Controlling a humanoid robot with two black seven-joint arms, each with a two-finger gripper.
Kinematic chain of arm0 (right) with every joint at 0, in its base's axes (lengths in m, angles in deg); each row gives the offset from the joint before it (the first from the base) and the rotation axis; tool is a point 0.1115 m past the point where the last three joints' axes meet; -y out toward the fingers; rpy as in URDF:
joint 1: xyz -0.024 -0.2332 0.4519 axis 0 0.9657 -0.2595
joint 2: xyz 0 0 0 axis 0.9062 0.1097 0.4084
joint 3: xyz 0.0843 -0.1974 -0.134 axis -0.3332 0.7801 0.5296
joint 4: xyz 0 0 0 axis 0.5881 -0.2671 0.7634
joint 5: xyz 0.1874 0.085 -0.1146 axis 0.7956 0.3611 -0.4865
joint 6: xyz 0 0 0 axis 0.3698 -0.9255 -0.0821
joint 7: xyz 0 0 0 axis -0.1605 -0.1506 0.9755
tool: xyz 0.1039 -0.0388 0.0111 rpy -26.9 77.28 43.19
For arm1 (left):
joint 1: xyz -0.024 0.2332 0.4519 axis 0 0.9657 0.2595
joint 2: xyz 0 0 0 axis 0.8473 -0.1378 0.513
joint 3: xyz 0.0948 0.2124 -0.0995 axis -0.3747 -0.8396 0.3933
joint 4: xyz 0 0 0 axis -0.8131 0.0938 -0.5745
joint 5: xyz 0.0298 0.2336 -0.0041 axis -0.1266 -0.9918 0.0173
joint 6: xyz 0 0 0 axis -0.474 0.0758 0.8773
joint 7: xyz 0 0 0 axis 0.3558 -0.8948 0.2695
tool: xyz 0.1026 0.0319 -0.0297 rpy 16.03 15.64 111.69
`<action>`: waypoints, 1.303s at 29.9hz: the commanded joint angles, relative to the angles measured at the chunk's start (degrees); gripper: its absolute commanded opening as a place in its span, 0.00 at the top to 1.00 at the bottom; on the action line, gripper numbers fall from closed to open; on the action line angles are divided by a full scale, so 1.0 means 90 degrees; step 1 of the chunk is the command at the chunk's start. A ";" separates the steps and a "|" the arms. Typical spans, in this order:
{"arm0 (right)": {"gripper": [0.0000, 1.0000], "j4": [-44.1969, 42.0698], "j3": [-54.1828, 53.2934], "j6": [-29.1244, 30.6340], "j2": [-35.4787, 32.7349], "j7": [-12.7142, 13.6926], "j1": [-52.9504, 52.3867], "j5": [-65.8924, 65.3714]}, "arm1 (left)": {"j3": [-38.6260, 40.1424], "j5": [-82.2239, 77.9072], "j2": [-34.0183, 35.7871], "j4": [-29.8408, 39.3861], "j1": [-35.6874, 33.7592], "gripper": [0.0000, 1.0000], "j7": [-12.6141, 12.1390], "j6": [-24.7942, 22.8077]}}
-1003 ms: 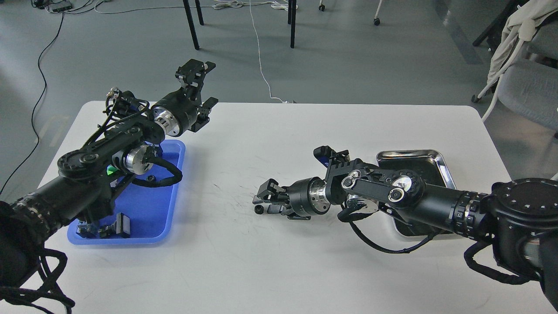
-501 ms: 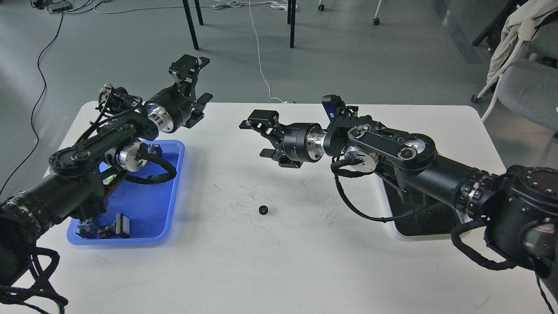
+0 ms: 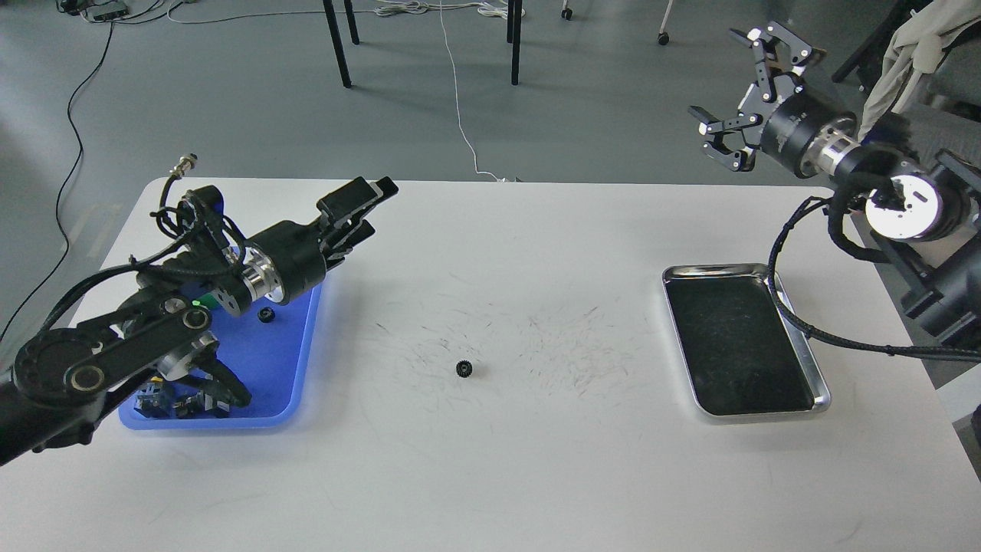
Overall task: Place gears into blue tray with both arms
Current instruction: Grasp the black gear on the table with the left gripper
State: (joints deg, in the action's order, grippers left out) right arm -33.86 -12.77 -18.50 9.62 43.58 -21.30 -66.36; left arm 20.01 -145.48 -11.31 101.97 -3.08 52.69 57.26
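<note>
One small black gear (image 3: 464,369) lies alone on the white table, near its middle, with no gripper close to it. A second gear (image 3: 266,313) rests inside the blue tray (image 3: 300,360) at the table's left. My left gripper (image 3: 377,205) hovers over the tray's far right corner and points toward the table's far edge, to the right. Its fingers are wide apart with nothing between them. My right gripper (image 3: 720,80) is raised high beyond the table's far right corner, wide open and empty. My left arm hides much of the tray.
A shiny steel tray (image 3: 821,383) lies at the table's right, and nothing shows in it. Several small dark parts (image 3: 176,402) sit in the blue tray's near left corner. Chair legs, cables and a draped chair stand on the floor beyond the table.
My right gripper opened, left the gear on the table, rose and swung far back to the right. My left gripper shifted at about the same height and turned.
</note>
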 commanded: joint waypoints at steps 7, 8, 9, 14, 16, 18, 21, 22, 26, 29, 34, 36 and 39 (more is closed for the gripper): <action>0.03 0.0381 -0.1447 0.0606 -0.0223 0.0029 0.1933 0.0154 | -0.0018 -0.3892 -0.0769 0.0047 0.1045 0.02 0.0196 0.0919; 0.03 0.0371 -0.1457 0.0606 -0.0214 0.0020 0.1992 0.0154 | -0.0027 -0.4215 -0.0906 -0.0070 0.1074 0.02 0.0196 0.1065; 0.03 0.0371 -0.1457 0.0606 -0.0214 0.0019 0.2070 0.0154 | -0.0027 -0.4644 -0.1081 -0.0274 0.1084 0.02 0.0205 0.1231; 0.03 0.0332 -0.1448 0.0606 -0.0116 0.0019 0.2364 0.0154 | -0.0514 -0.6014 -0.1658 -0.1329 0.1075 0.03 0.0206 0.2022; 0.03 0.0273 -0.1389 0.0606 -0.0067 0.0000 0.2403 0.0154 | -0.0788 -0.6210 -0.1824 -0.1632 0.1046 0.03 0.0186 0.2442; 0.03 0.0263 -0.1399 0.0606 0.0001 0.0000 0.2500 0.0144 | -0.0984 -0.6395 -0.2049 -0.1886 0.1016 0.04 0.0157 0.2726; 0.03 0.0263 -0.1399 0.0606 0.0069 -0.0010 0.2549 0.0134 | -0.1014 -0.6698 -0.2254 -0.2257 0.1026 0.04 0.0157 0.2951; 0.03 0.0263 -0.1399 0.0606 0.0079 -0.0010 0.2549 0.0134 | -0.1014 -0.6776 -0.2303 -0.2336 0.1026 0.05 0.0157 0.2980; 0.03 0.0263 -0.1389 0.0606 0.0079 -0.0010 0.2559 0.0134 | -0.1023 -0.6943 -0.2479 -0.2531 0.1055 0.06 0.0137 0.3078; 0.03 0.0273 -0.1379 0.0606 0.0079 -0.0010 0.2559 0.0134 | -0.1033 -0.7011 -0.2547 -0.2687 0.1065 0.12 0.0137 0.3079; 0.03 0.0283 -0.1389 0.0606 0.0079 -0.0010 0.2569 0.0134 | -0.1033 -0.7013 -0.2528 -0.2903 0.1065 0.35 0.0137 0.3079; 0.03 0.0283 -0.1370 0.0606 0.0079 -0.0010 0.2569 0.0134 | -0.1033 -0.7013 -0.2509 -0.2961 0.1065 0.39 0.0137 0.3078; 0.03 0.0283 -0.1360 0.0606 0.0089 -0.0010 0.2569 0.0134 | -0.1043 -0.7013 -0.2460 -0.3000 0.1065 0.51 0.0137 0.3088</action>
State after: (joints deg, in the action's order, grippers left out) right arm -31.31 -25.13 -13.04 10.34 43.49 1.82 -65.15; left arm 10.71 -208.60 -33.81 75.41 6.51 53.91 85.07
